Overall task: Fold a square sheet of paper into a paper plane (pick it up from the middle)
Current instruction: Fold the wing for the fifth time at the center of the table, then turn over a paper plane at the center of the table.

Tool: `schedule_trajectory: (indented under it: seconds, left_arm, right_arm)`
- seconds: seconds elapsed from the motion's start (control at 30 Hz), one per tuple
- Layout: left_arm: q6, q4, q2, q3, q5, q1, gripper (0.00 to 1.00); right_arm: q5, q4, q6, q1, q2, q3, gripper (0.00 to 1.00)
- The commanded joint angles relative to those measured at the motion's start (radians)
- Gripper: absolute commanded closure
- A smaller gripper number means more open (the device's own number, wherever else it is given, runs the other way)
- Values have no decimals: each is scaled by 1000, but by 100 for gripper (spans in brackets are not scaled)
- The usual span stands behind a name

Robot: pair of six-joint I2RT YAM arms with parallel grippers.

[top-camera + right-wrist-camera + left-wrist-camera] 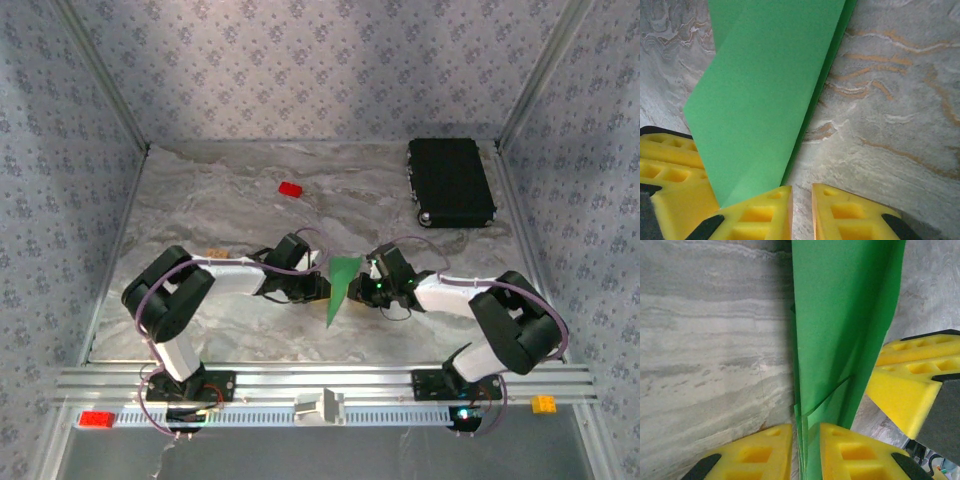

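Observation:
The square sheet of paper is bright green and folded into several layers. It has the slim, tapering form of a paper plane and stands on edge between my two grippers at the table's middle. My left gripper is on its left. In the left wrist view the layers of paper run up from between that gripper's yellow jaws, which are slightly open around it. My right gripper is on its right. Its jaws stand nearly together with bare table in the slit, and the paper leans past the outside of one finger.
A small red block lies at the back centre of the marble table. A black rectangular case sits at the back right. Patterned walls close in three sides. The right gripper's fingers are close beside the paper's flap.

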Motion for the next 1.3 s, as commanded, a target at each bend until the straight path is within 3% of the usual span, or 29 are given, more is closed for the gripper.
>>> schedule_trajectory:
  seconds: [0.0, 1.27]
  left_arm:
    - [20, 19, 23, 12, 38, 0, 79]
    - [46, 25, 67, 68, 117, -15, 81]
  right_arm:
    - [-19, 2, 14, 10, 13, 24, 82]
    - [-72, 44, 45, -9, 21, -37, 84]
